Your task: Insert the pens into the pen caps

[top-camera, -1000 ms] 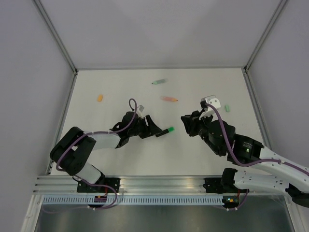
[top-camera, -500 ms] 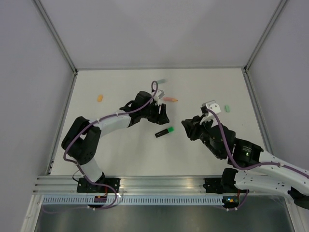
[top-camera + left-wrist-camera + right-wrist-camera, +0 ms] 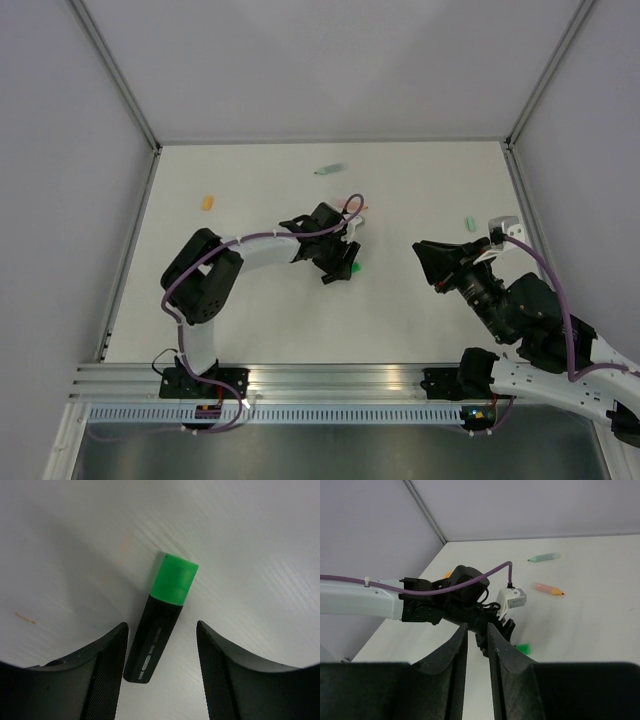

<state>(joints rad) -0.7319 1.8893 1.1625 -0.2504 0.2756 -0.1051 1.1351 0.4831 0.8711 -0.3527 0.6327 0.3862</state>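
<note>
Grey walls (image 3: pixel 300 70) are boxing in a white counter (image 3: pixel 250 330), and almost everything we care about is lying on its far half. Far left we are seeing the orange cap (image 3: pixel 207 202), alone and well apart from both arms. Moving right, the left arm is reaching toward mid-counter, and its tool (image 3: pixel 161 626) is hanging wide over the black-and-green pen (image 3: pixel 162 611). In the left wrist view that pen is lying flat between the two fingers (image 3: pixel 107 670), black end toward the camera, green end pointing away past the fingertips. It is sitting closer to one finger, but we are not able to tell whether it is touching. Nothing is gripped yet.

Behind that tool the mint pen (image 3: pixel 328 169) is lying near the back wall. The salmon pen (image 3: pixel 549 588) is lying just beyond the left wrist, partly hidden by it from above. Further right the mint cap (image 3: pixel 470 224) is sitting near the right edge, close to the right wrist. The right tool (image 3: pixel 477 628) is hovering off the counter, pointing at the left arm, fingers at a narrow gap and holding nothing.
</note>
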